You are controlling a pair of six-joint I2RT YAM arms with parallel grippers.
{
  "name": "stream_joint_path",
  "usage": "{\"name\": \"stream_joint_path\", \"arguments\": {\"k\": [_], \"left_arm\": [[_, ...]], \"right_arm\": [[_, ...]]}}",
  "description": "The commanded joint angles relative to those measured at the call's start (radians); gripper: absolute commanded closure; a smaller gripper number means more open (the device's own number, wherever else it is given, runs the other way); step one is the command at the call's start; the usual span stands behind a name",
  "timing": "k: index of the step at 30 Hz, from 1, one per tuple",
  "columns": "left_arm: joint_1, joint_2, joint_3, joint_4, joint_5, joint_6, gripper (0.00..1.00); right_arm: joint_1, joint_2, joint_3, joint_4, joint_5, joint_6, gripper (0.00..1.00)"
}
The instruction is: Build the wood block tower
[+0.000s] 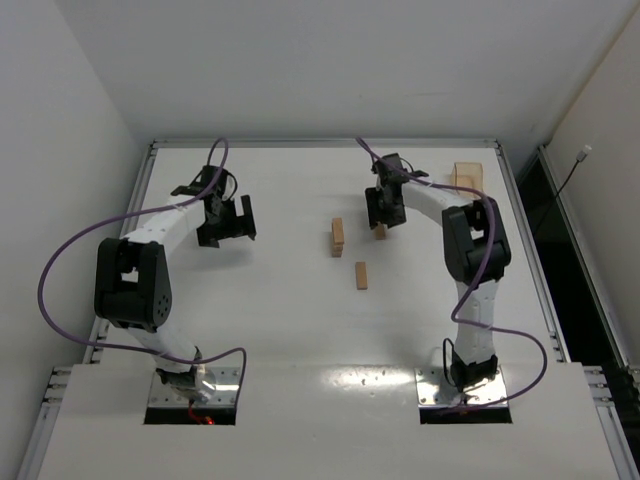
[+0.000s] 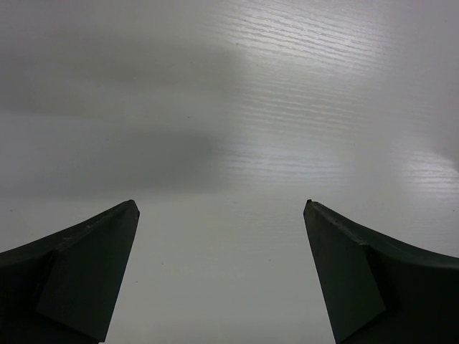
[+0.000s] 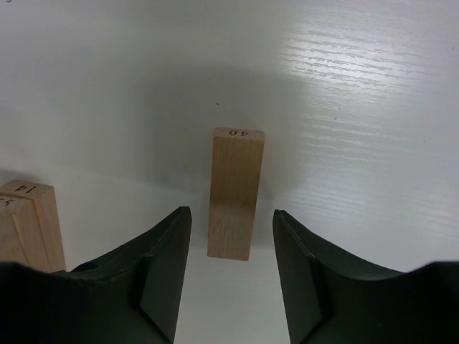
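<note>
The wood block tower is a short stack of light-tan blocks at mid table; its edge shows at the left of the right wrist view. My right gripper is open just right of the tower, over a loose block. In the right wrist view that block lies flat, its near end between the open jaws of the gripper, touching neither finger. Another loose block lies nearer the arms. My left gripper is open and empty to the left; its wrist view shows only bare table.
A shallow translucent tan tray sits at the back right corner. The white table has a raised rim along its back and sides. Purple cables loop off both arms.
</note>
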Motion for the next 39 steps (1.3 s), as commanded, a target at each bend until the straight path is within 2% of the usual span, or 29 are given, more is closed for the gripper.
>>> {"name": "stream_joint_path", "arguments": {"k": [1, 5, 8, 9, 10, 13, 19, 25, 30, 39], "left_arm": [[0.015, -0.005, 0.01, -0.001, -0.014, 0.005, 0.0], [0.015, 0.004, 0.01, -0.001, -0.024, 0.005, 0.0], [0.015, 0.004, 0.01, -0.001, -0.037, -0.006, 0.0], [0.015, 0.004, 0.01, -0.001, -0.037, -0.006, 0.0], [0.015, -0.005, 0.001, -0.001, -0.037, -0.006, 0.0], [0.015, -0.016, -0.013, 0.009, -0.037, -0.018, 0.0], [0.015, -0.086, -0.095, 0.029, -0.06, -0.072, 0.0], [0.015, -0.135, -0.122, 0.029, -0.103, -0.126, 0.0], [0.015, -0.144, -0.131, 0.029, -0.134, -0.135, 0.0], [0.015, -0.212, -0.187, 0.029, -0.143, -0.164, 0.0]], "right_arm": [[0.007, 0.042, 0.03, 0.001, -0.008, 0.013, 0.55], [0.007, 0.052, 0.04, 0.001, -0.008, 0.004, 0.67], [0.016, 0.052, 0.04, 0.001, -0.008, 0.015, 0.83], [0.016, 0.052, 0.03, 0.001, 0.002, 0.024, 0.96], [0.016, 0.035, 0.02, -0.008, 0.002, 0.024, 1.0], [0.036, -0.007, 0.009, -0.025, 0.014, 0.073, 1.0], [0.101, -0.189, -0.011, -0.119, -0.017, 0.232, 1.0], [0.197, -0.358, -0.002, -0.223, 0.084, 0.317, 1.0], [0.271, -0.379, 0.056, -0.251, 0.143, 0.335, 1.0], [0.338, -0.286, 0.115, -0.271, 0.187, 0.336, 1.0]]}}
